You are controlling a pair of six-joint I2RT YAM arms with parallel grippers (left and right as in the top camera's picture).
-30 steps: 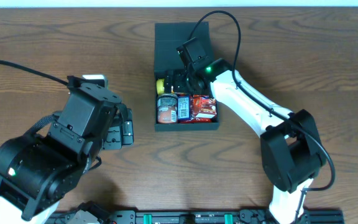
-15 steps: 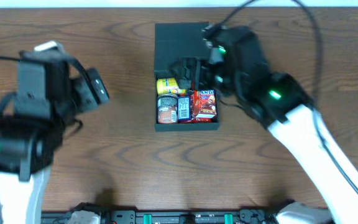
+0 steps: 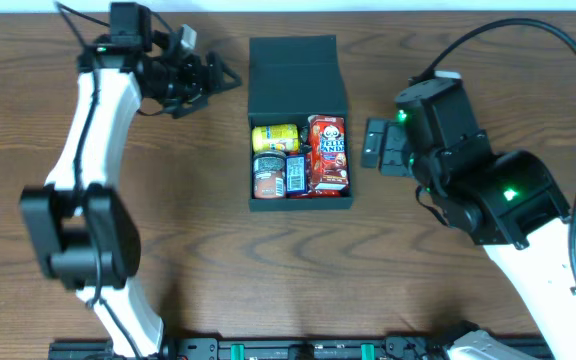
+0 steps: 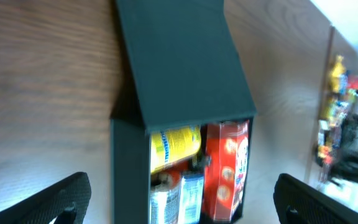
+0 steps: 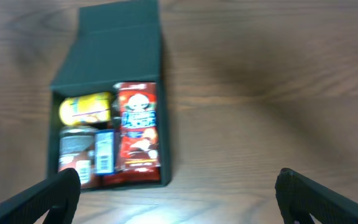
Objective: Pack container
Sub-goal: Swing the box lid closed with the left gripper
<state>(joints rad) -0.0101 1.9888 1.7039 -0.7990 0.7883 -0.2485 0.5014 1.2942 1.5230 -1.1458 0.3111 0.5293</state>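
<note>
Lying open – container (image 3: 296,70) w/ snacks (image 3: 300,160); L pincer (image 3: 223,78), R pincer (image 3: 369,145) spread, empty

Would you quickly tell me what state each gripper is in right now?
Left gripper: open, holding nothing.
Right gripper: open, holding nothing.

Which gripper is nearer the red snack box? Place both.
Right. The right gripper is high above the table, to the right of the red snack box; the left gripper is far off, left of the open lid.
</note>
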